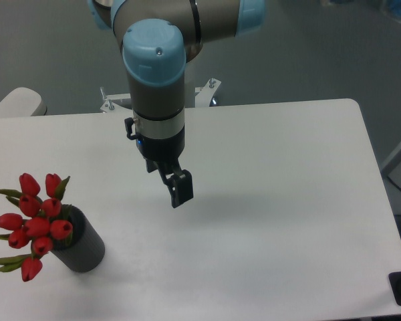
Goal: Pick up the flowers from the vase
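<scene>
- Camera view, far left: the flowers (pixel 35 224) stand in the vase (pixel 83 249) near the table's front left corner, red closed buds leaning out to the left with narrow green leaves poking from the bunch.
- The vase is a short dark grey cylinder, tilted in the view with its mouth toward the upper left; the buds cover most of the opening.
- The white table (pixel 287 200) carries the vase, and a soft shadow lies on its surface right of the gripper.
- Moving right, the arm (pixel 157 73) comes in from the top edge, its grey body with light blue caps pointing straight down over the table's middle.
- The gripper (pixel 179 190) hangs below the wrist, above the tabletop, well apart from the vase and up to its right.
- Its dark fingers (pixel 182 187) overlap from this angle, but they are spread apart; nothing shows between them.
- At the far left edge, behind the table, a pale rounded object (pixel 17 103) is partly in view.
</scene>
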Action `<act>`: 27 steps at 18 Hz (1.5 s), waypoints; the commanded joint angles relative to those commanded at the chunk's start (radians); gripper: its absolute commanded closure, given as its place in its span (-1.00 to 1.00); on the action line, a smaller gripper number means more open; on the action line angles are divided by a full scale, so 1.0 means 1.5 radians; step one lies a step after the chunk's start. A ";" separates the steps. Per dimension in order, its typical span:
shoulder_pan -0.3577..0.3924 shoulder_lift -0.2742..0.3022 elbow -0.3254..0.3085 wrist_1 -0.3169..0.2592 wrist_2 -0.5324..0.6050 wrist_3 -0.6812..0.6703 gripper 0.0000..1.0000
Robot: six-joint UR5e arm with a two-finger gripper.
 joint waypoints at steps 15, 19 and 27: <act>0.000 0.001 -0.007 0.012 -0.092 -0.020 -1.00; 0.003 0.005 -0.020 0.027 -0.157 -0.050 -1.00; -0.005 0.024 -0.130 0.153 -0.273 -0.165 -1.00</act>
